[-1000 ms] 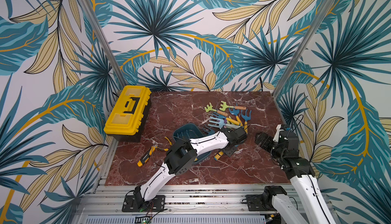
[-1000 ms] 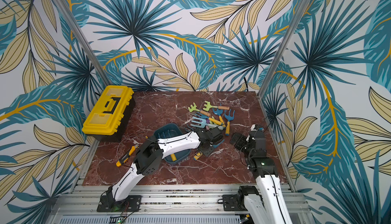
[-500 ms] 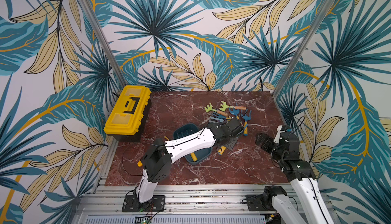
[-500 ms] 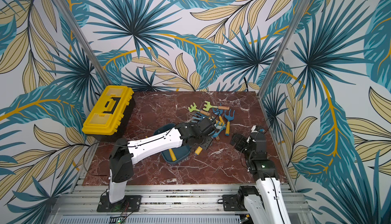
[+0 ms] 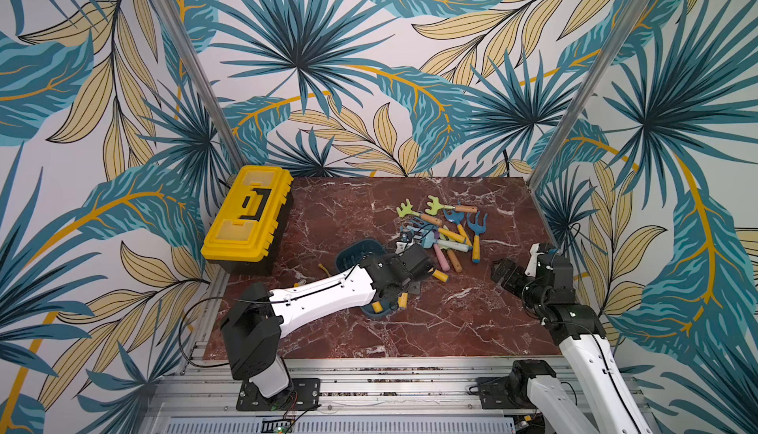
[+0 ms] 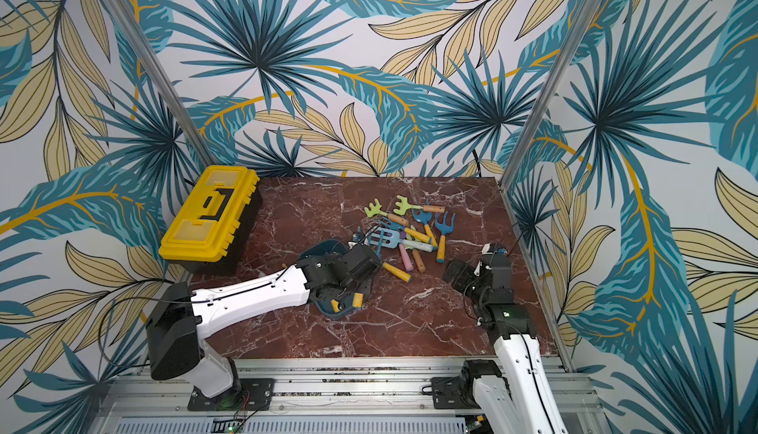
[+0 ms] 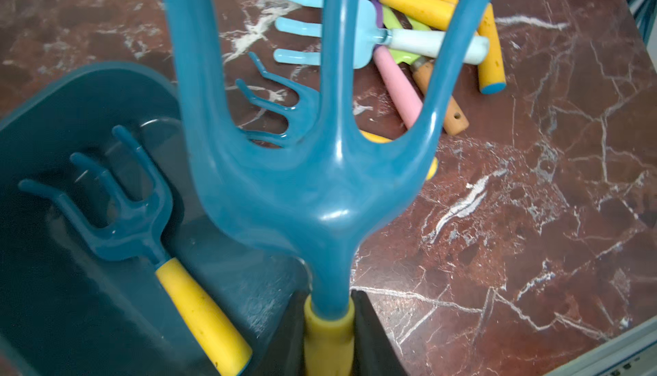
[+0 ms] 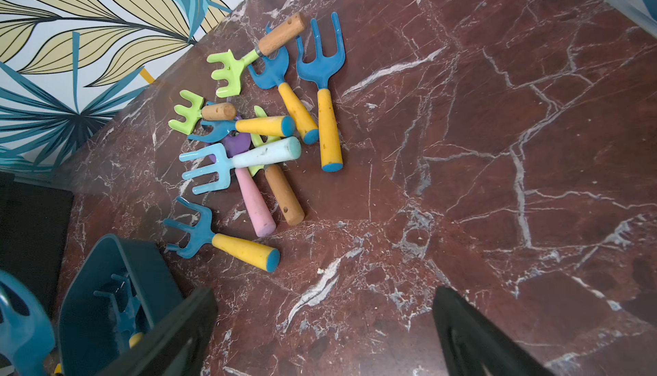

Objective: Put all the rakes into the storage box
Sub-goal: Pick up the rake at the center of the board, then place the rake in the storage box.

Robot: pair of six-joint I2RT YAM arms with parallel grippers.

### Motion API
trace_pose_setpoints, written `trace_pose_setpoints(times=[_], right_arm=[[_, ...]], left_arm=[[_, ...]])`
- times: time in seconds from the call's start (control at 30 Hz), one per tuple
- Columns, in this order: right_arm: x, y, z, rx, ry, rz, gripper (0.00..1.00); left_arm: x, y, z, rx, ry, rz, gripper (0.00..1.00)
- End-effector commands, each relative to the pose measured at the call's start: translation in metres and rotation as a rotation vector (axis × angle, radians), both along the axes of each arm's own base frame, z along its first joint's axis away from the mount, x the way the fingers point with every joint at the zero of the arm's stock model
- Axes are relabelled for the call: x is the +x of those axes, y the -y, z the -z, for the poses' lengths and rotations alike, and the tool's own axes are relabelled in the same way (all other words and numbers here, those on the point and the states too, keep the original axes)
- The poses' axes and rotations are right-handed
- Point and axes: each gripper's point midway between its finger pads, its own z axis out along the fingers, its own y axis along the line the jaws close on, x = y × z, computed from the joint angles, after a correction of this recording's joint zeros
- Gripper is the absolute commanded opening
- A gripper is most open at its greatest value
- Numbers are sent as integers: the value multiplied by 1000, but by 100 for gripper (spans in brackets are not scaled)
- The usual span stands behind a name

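My left gripper (image 7: 329, 312) is shut on the yellow handle of a blue rake (image 7: 313, 178). The rake's head hangs above the right rim of the dark teal storage box (image 7: 71, 100), tines pointing toward the pile. In both top views the box (image 5: 352, 249) (image 6: 316, 253) is mostly hidden under my left arm. A second blue rake (image 7: 124, 214) lies inside it. My right gripper (image 8: 325, 296) (image 5: 506, 276) stands open over bare marble, right of the pile, with nothing between its fingers.
A pile of toy garden tools (image 5: 447, 227) (image 8: 256, 136) lies behind and right of the box. One blue rake with a yellow handle (image 8: 220, 239) lies closest to the box. A yellow toolbox (image 5: 248, 218) sits at the back left. Patterned walls close in on three sides.
My left arm has swung its elbow out to the left and low, carrying the held rake leftward from the pile's edge to the box rim. The right arm has barely moved.
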Motion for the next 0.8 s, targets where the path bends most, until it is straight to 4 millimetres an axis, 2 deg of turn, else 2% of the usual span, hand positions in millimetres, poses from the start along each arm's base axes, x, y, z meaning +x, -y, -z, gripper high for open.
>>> trace_pose_setpoints(times=[0.0,0.23,0.37,0.57,0.77], right_arm=[[1,-2,5,7,1,-15,99],[2,-8,5,27,5,-41,99],[2,-9,4,33,8,-49,99],[3,-14,4,49,7,-67,99],[4,-17,5,64,5,-82,99]], left_arm=[[12,-11,-2,-136,3,-178,13],[21,-26,5,-219,-42,-324,13],[25,-34,17,-234,-88,-414,14],[17,-42,49,-235,-208,-524,13],[15,-60,55,-211,-182,-588,13]])
